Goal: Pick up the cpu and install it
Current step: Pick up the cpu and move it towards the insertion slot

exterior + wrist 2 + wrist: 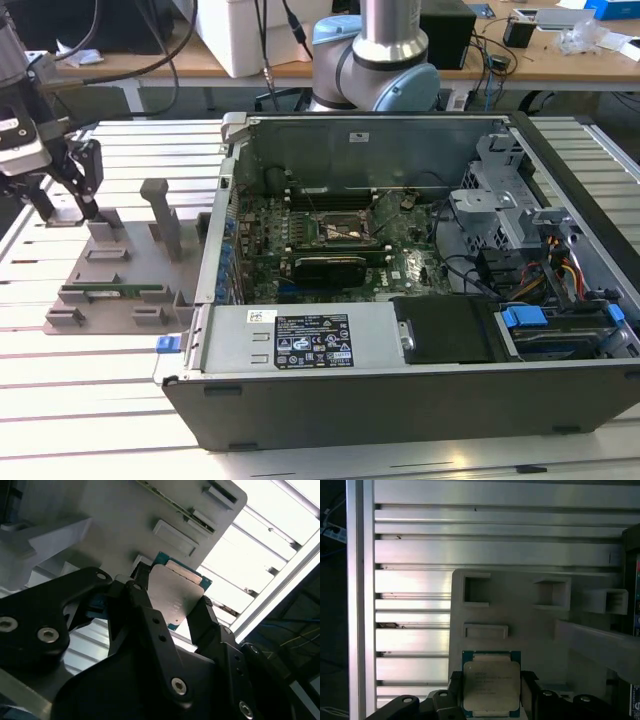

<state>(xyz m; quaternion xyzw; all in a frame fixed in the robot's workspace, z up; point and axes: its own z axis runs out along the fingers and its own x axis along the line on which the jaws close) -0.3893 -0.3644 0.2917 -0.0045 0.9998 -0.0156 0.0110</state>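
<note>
1. Exterior view:
   - The hand (70, 208) is low over a grey tray (130, 272) on the slatted table (100, 400).
   - An open computer case (400, 300) is well off from the hand, toward the exterior view's right.
   - A black socket (338, 232) sits on the board inside the case.
2. Second wrist view:
   - The cpu (172, 597) has a silver top and a thin green edge.
   - It lies between the hand's two black fingers (145, 615), one pressed to each opposite side, so the hand is clamped on the cpu.
   - The tray is directly beneath; whether the cpu touches it cannot be told.
3. First wrist view:
   - The cpu sits flat between the fingers.
   - Beyond the fingertips are a low rectangular block (486, 631), then two square pockets (476, 590), all part of the tray.
   - Table slats lie past the tray.
</note>
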